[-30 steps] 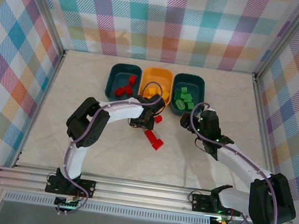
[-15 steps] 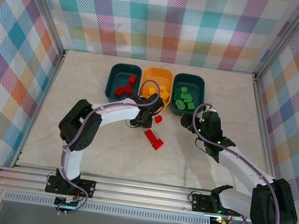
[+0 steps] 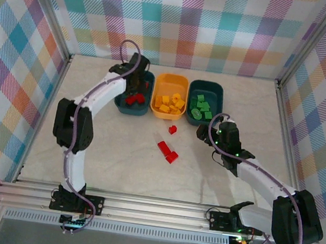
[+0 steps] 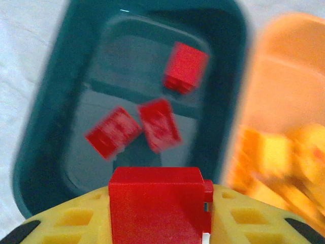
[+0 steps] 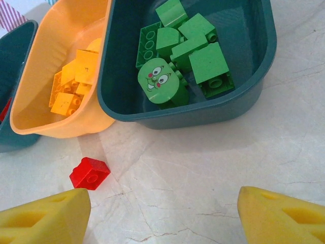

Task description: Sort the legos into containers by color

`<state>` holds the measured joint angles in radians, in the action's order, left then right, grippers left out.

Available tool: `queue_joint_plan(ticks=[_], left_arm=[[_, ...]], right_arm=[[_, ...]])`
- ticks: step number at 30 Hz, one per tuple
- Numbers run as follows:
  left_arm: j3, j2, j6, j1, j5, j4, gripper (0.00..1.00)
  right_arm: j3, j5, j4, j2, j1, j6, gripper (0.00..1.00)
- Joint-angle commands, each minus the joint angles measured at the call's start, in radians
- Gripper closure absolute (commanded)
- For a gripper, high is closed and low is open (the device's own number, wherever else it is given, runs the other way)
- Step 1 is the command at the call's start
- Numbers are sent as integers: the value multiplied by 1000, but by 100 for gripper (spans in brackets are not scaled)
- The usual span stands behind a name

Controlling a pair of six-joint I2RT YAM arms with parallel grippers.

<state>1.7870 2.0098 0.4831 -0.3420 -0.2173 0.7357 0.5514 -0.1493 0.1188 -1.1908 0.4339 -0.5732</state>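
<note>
A small red studded plastic brick (image 4: pixel 157 203) sits pinched between the yellow pads of the left gripper (image 4: pixel 158 226). It is held above the dark teal plastic tub on the left (image 4: pixel 45 132), where three other red bricks (image 4: pixel 160 124) lie on the floor. I judge it hangs there so that a release drops it among its own colour. Just beside stands the orange-yellow tub (image 5: pixel 30 101) holding yellow bricks (image 5: pixel 71 86), then the second dark teal tub (image 5: pixel 254 76) with the green bricks (image 5: pixel 195 46). The right gripper (image 5: pixel 162 213) hovers over the pale table (image 5: pixel 203 168) in front of that tub, fingers spread with nothing between them, probably poised for the loose red brick (image 5: pixel 90 173) nearby. Two joined red bricks (image 3: pixel 168 152) lie further out, well apart from the tubs.
</note>
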Motion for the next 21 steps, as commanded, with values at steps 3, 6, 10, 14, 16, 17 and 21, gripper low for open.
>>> queue_joint_plan(ticks=[3,6,10,14,16,17,21], left_arm=[[145,177,-32,29,56,89,61],[257,258,-43,36,18,138,57],[338,285,-26,47,12,182,41],[229,134,-35,11,23,116,18],[163,49,-43,-36,-5,101,14],[110,0,-50,-73,-16,77,14],[-145,-141,-98,-265,-14,-99,17]], right_arm=[[-4,0,29,-4,9,-14,24],[4,13,26,-14,9,-9,24],[10,10,18,-20,11,0,23],[12,6,16,-16,13,5,23],[12,-2,13,-15,14,8,23],[12,-7,13,-10,14,9,23],[1,-33,14,11,16,7,23]])
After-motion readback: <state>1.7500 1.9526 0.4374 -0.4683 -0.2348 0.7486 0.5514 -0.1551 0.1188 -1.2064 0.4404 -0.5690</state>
